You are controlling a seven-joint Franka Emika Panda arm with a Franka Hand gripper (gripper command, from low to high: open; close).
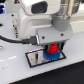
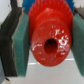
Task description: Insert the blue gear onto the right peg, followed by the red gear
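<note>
Two gears: red gear [image 1: 51, 48] directly above blue gear [image 1: 50, 55], over the black-rimmed plate [image 1: 34, 58]
Hand [image 2: 45, 42]: closed on the red gear, green pads [image 2: 22, 42] pressing both sides
Worktop [image 1: 70, 65]: white

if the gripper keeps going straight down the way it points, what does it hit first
Likely the blue gear directly beneath: the gripper is shut on the red gear, which sits just above it over the plate. Whether the two gears already touch is unclear.

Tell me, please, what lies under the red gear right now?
The blue gear sits directly beneath the red gear, on the white plate. The peg is covered by both gears.
</note>
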